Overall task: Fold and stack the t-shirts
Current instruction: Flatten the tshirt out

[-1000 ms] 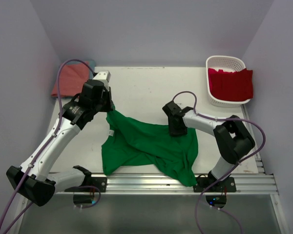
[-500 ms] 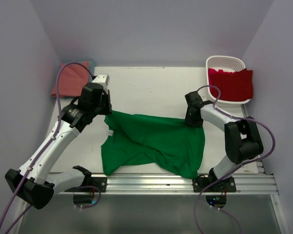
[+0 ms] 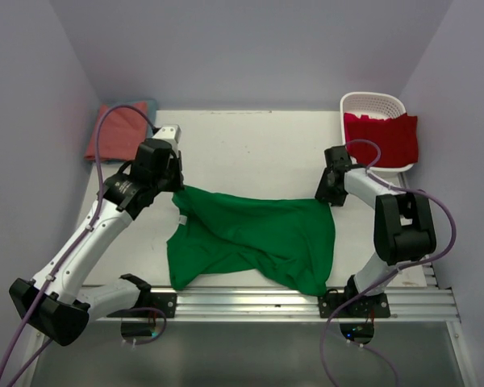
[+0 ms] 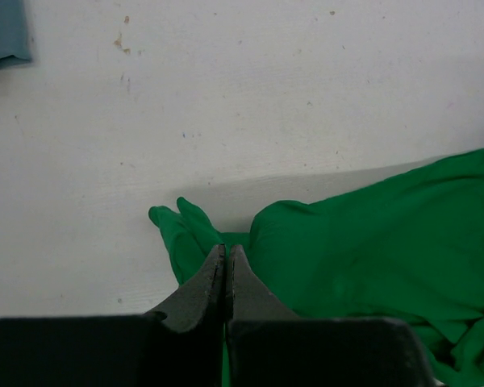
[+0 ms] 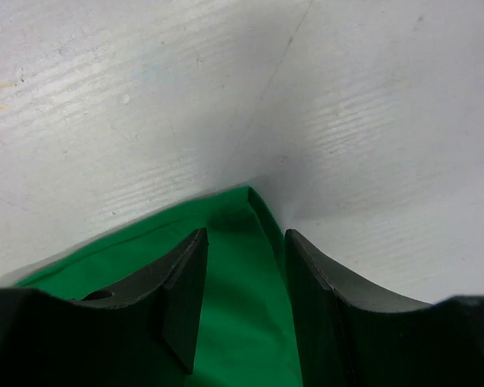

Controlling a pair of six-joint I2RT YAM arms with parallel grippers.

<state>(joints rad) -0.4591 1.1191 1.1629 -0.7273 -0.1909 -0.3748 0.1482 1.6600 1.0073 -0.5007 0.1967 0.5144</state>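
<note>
Black-fingered, the left gripper (image 4: 224,251) is clenched on a corner of the bright green short-sleeved cloth t-shirt (image 3: 258,238); the right gripper (image 5: 246,235), having dragged the opposite corner outward, now stands released over it. Spread wider on the white worktop (image 3: 250,145), it looks readier to fold.

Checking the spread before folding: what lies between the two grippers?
The far edge of the green t-shirt, running across the table from the left gripper, shut on it, to the open right gripper; the top view shows it.
</note>
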